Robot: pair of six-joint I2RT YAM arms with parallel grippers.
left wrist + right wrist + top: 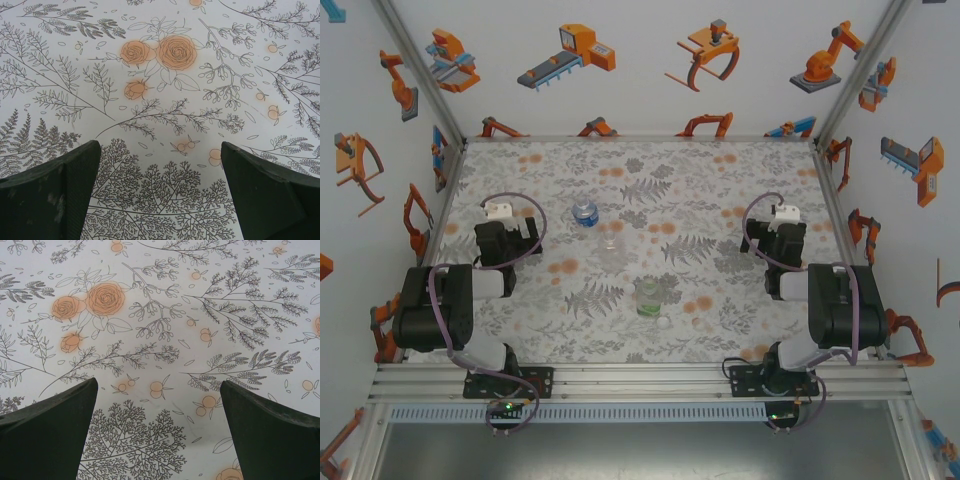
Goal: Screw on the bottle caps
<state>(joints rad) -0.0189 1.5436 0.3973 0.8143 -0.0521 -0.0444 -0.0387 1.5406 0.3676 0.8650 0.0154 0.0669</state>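
Plastic, light, slick: I'd pinch green-tinted see-through bottle mid-body, small whitish cap by rim. Spread wide: left gripper, right gripper.

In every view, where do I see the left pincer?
Top external: left pincer at mid-left, open.
Left wrist: left pincer, its dark fingers in the bottom corners.
Right wrist: the bottom-corner fingers belong to the right pincer.
Shared landmark: the floral cloth.

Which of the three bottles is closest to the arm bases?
The green-tinted bottle, nearest the front edge; the colourless bottle and blue-labelled bottle sit farther back.
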